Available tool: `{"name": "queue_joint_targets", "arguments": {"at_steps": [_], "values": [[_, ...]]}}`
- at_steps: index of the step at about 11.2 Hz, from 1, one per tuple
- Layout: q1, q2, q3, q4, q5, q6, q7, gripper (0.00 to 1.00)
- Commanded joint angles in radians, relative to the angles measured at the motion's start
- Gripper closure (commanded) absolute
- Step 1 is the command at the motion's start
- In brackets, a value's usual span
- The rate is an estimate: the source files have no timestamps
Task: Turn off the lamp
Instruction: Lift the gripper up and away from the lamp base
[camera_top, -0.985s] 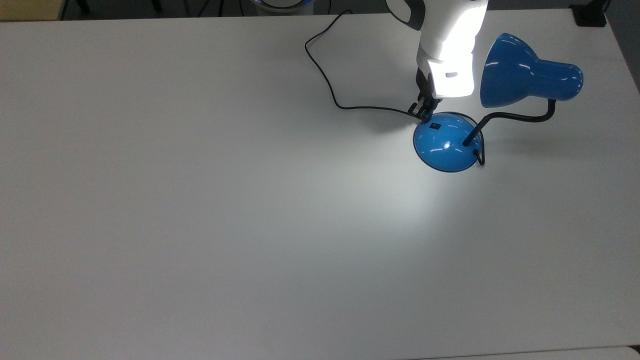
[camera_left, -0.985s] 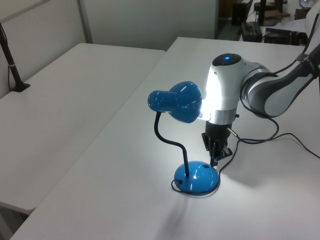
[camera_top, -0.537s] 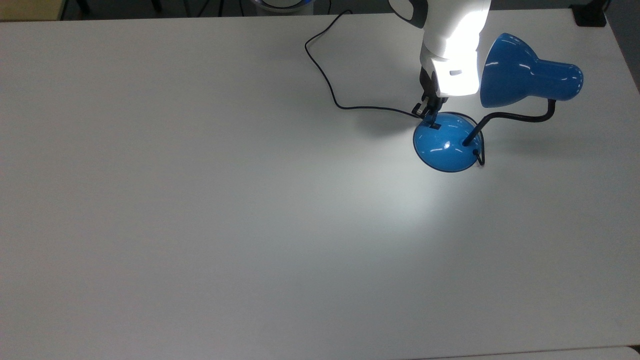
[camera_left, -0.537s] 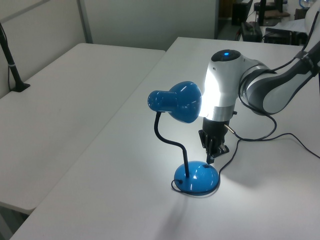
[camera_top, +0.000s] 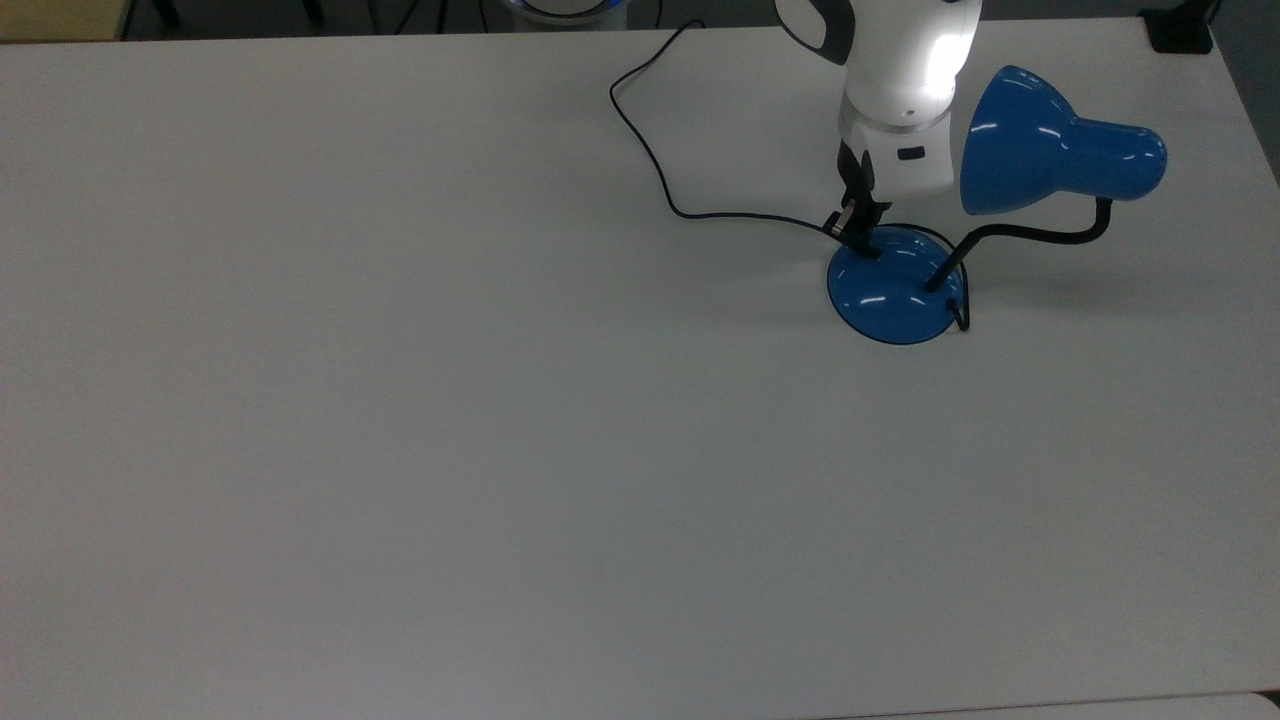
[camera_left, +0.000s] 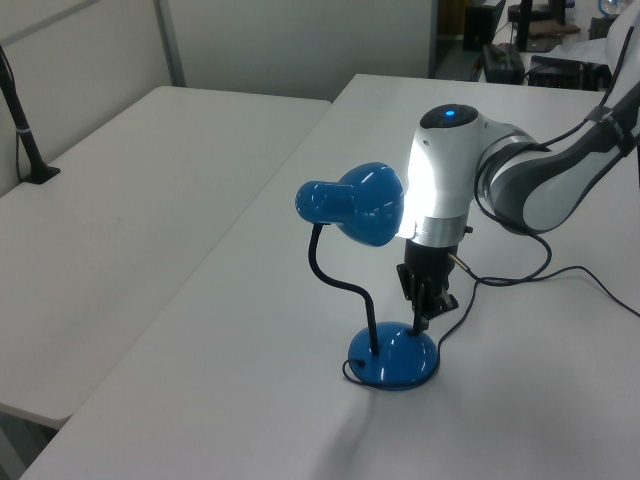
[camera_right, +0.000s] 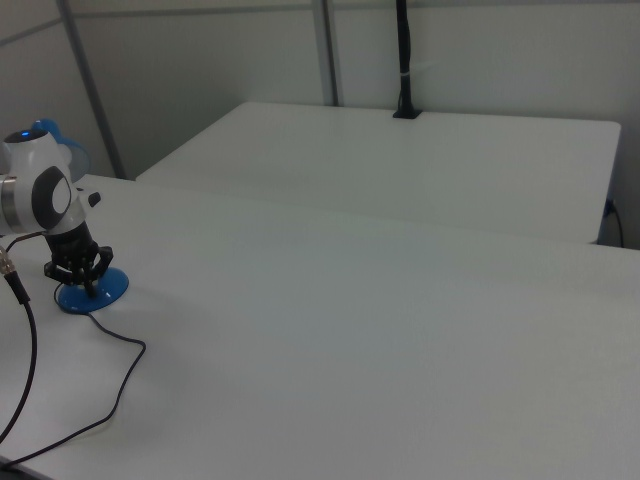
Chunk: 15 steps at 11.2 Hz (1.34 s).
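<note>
The gripper (camera_top: 862, 238) is seen pressed down onto the domed base (camera_top: 893, 290) of the lamp (camera_left: 352, 204), its tip resting on the upper edge of the dome where the switch is judged to sit; the switch itself is hidden beneath the fingers. The fingers are together. From the gripper, the lamp's base lies directly below and slightly toward the top view's right, the black neck (camera_top: 1020, 236) rises just beyond it on the same side, and the blue shade (camera_top: 1050, 145) hangs close beside the arm's white wrist (camera_top: 900, 150), level with it. The thin cord (camera_top: 650, 150) trails away from the gripper toward the top view's left and upper edge across the white table (camera_top: 400, 400). In the top view no pool of light is cast on the table under the shade, so the lamp is judged to be off; in the left view a bright patch is seen on the wrist beside the shade's mouth, so some doubt is left. The press is therefore judged to be done or all but done, and only lifting the gripper clear of the base is thought to remain.
</note>
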Motion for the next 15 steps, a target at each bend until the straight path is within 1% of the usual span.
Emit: {"name": "queue_joint_targets", "arguments": {"at_steps": [1, 3, 4, 5, 7, 8, 9, 10, 12, 13, 14, 15], "values": [[0.006, 0.035, -0.004, 0.007, -0.008, 0.023, -0.022, 1.0], [0.005, 0.033, -0.004, 0.005, -0.012, 0.02, -0.019, 1.0], [-0.003, 0.018, -0.006, 0.003, -0.009, 0.004, -0.007, 1.0], [-0.023, -0.016, -0.01, 0.002, -0.005, -0.086, 0.017, 1.0], [-0.107, -0.074, -0.021, 0.008, -0.012, -0.304, 0.101, 1.0], [-0.163, -0.117, -0.033, 0.017, -0.016, -0.37, 0.134, 1.0], [-0.211, -0.151, -0.035, 0.048, -0.063, -0.448, 0.168, 1.0], [-0.257, -0.178, -0.036, 0.08, -0.078, -0.502, 0.235, 1.0], [-0.332, -0.229, -0.035, 0.121, -0.08, -0.533, 0.365, 1.0], [-0.357, -0.243, -0.036, 0.129, -0.08, -0.534, 0.392, 1.0], [-0.365, -0.261, -0.038, 0.131, -0.078, -0.534, 0.396, 1.0], [-0.394, -0.272, -0.054, 0.163, -0.069, -0.535, 0.399, 0.98]]}}
